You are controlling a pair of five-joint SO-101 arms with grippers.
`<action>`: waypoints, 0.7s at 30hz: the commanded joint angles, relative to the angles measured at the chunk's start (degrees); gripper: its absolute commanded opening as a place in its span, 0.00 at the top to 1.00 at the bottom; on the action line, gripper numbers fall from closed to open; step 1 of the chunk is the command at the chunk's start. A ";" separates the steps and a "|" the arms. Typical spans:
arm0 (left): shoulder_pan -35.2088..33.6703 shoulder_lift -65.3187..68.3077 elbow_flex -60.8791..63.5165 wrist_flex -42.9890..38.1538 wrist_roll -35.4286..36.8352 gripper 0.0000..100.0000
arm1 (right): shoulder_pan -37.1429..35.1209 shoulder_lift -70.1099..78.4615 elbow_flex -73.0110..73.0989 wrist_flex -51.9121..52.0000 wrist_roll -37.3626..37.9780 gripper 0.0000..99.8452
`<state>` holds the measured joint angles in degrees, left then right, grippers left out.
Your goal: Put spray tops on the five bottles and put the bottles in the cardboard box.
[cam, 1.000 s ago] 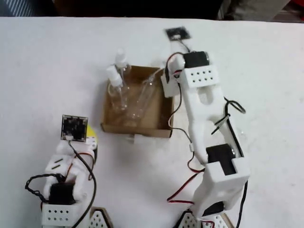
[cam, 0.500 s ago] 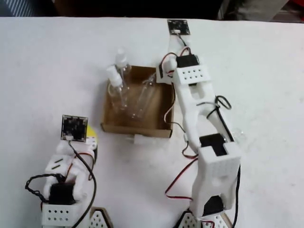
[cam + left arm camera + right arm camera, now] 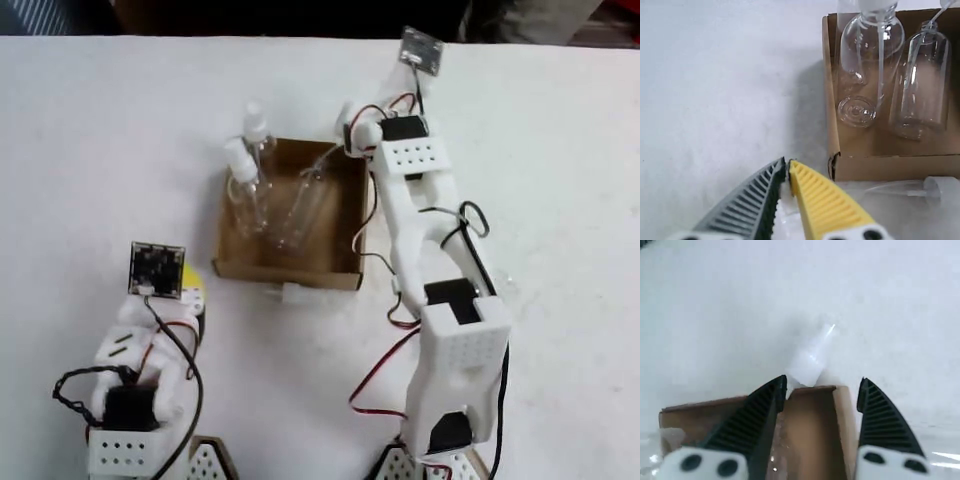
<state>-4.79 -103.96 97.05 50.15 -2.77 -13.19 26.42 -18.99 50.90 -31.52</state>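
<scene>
The cardboard box stands mid-table and holds several clear bottles. Two of them carry white spray tops that stick out over the far left wall. A third bottle lies beside them with a thin tube in its neck. My right gripper is open over the box's far right corner, with a white spray top on the table just beyond. My left gripper is shut and empty, near the box's front left corner. Another spray top lies against the front wall.
The right arm runs along the box's right side, with its cables hanging beside the wall. The left arm sits folded at the near left. White tabletop lies open to the left and far side of the box.
The right arm has swung rightward and away, carrying its gripper from the box's right wall to the far right corner. The left arm has kept still.
</scene>
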 commanded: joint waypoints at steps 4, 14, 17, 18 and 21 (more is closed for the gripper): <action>-0.40 -0.84 -0.09 0.18 -0.62 0.98 | 0.31 1.19 -2.73 -2.15 -3.43 0.81; -0.40 -0.84 -0.09 0.18 -0.62 0.98 | 0.22 6.73 -2.73 -7.25 2.64 0.81; -0.40 -0.84 -0.09 0.18 -0.62 0.98 | 0.31 6.55 -2.73 -6.99 2.20 0.80; -0.40 -0.84 -0.09 0.18 -0.62 0.98 | 0.57 6.37 -2.73 -6.90 2.20 0.80; -0.40 -0.84 -0.09 0.18 -0.62 0.98 | 0.84 3.82 -2.37 -6.11 2.20 0.81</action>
<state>-4.79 -103.96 97.05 50.15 -2.77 -12.92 34.33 -18.99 44.57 -29.93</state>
